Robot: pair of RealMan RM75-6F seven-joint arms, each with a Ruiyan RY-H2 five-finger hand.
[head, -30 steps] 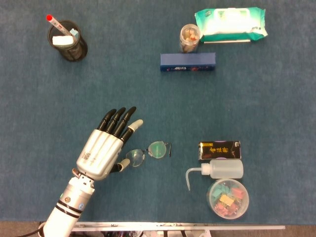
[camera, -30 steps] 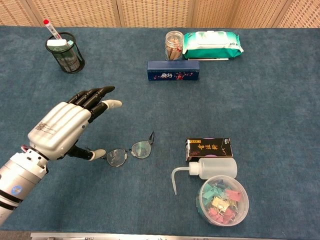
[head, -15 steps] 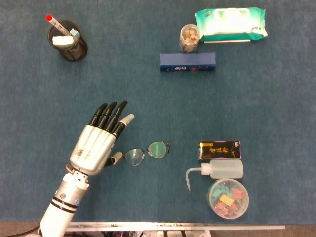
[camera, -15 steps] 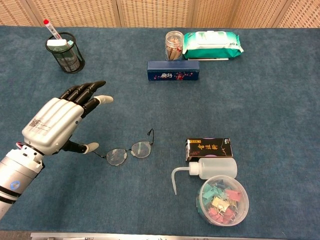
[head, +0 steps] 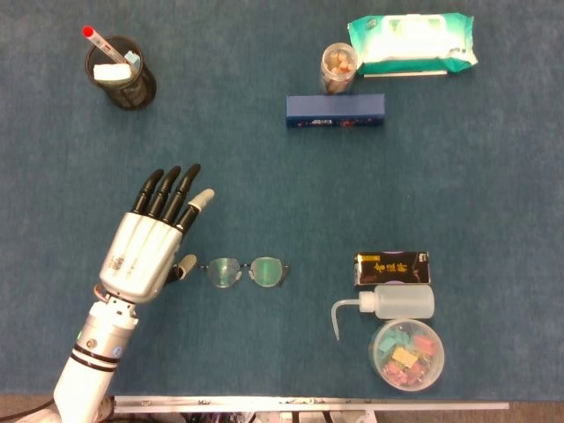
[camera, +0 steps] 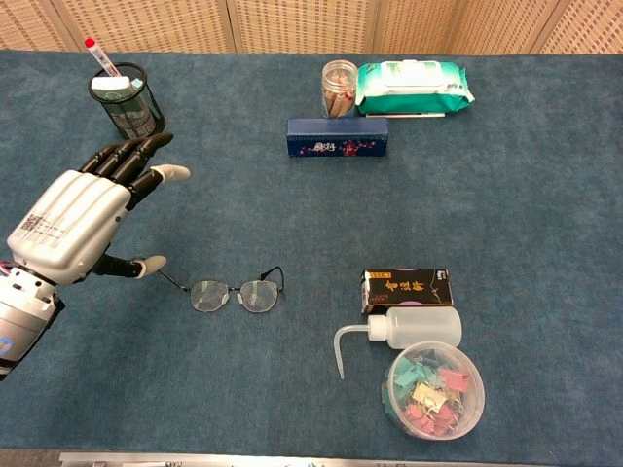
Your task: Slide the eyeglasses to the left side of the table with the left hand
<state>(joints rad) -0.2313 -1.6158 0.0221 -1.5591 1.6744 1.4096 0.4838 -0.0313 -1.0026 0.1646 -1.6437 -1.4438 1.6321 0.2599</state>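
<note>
The eyeglasses (head: 242, 271) (camera: 234, 294), thin-framed with round lenses, lie flat on the blue table cloth, left of centre and near the front. My left hand (head: 150, 242) (camera: 76, 222) hovers just to their left, palm down, with its fingers stretched out and nothing held. Its thumb tip (head: 187, 264) sits right by the glasses' left end; the frames do not show whether they touch. My right hand shows in neither view.
A black mesh pen cup (head: 123, 70) stands at the far left. At the back are a blue box (head: 335, 110), a jar (head: 337, 69) and a wipes pack (head: 412, 44). A black box (head: 392, 267), squeeze bottle (head: 392, 304) and clip bowl (head: 406, 352) sit front right.
My left hand has moved left across the table. The eyeglasses have slid left with it and turned from a slant to lie level.
</note>
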